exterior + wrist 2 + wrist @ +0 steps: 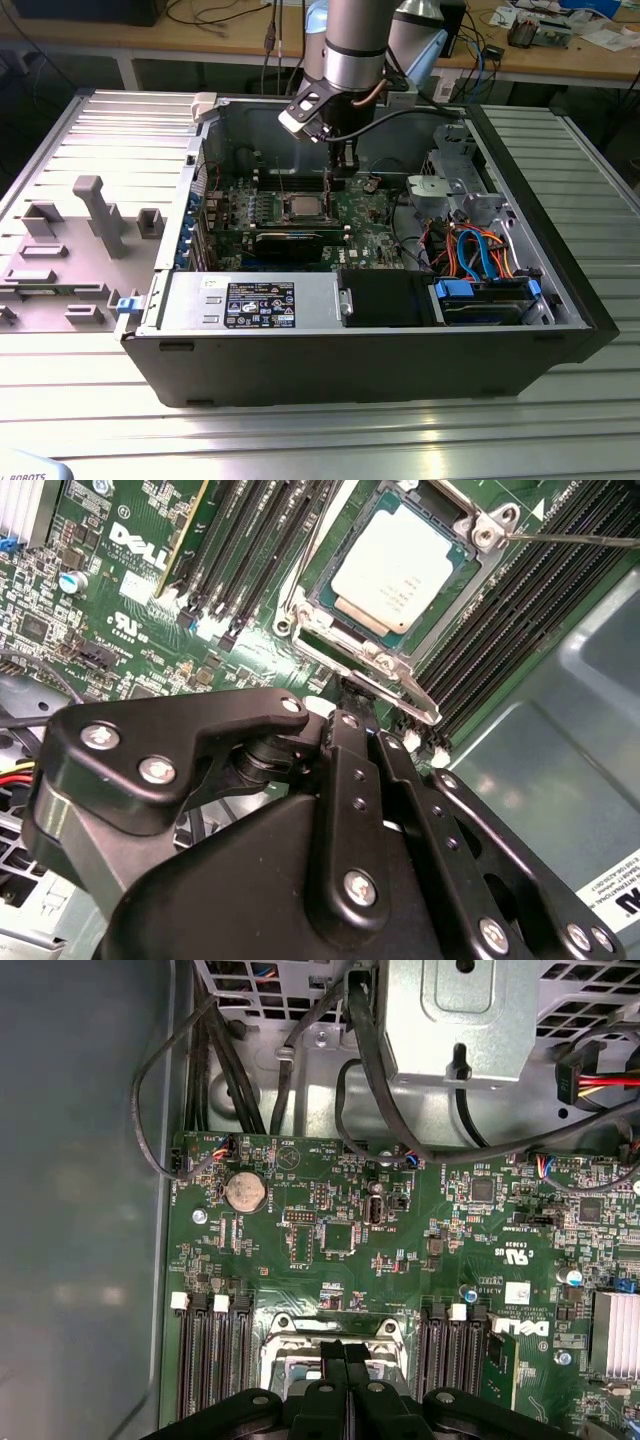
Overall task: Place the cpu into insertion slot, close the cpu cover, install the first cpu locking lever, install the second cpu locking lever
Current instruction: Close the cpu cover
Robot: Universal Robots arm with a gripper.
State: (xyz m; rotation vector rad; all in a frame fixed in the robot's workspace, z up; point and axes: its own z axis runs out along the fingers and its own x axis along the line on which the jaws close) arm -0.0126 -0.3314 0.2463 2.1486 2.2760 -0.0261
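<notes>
Cpu (304,208) lies flat in the insertion slot (286,199) on the green circuit board (380,240). It is a small silvery square inside the open computer case (350,350), which rests on a ribbed metal table (300,430). The arm (355,40) reaches down inside the case's far wall. Its gripper (342,172) is just beside the socket, toward the exterior view's right; a drive cage (455,190) and coloured cables (480,250) crowd the space farther right.

In the second wrist view the cpu (395,565) shows its pale metal top uncovered, with the cpu cover (372,658) standing open beside it. Black memory slots (520,610) flank both sides.

In the first wrist view the fingers (332,1360) are pressed together with nothing visible between them, their tips over the socket's rim. A bare grey panel (80,1210) of the case runs along the board's edge.
</notes>
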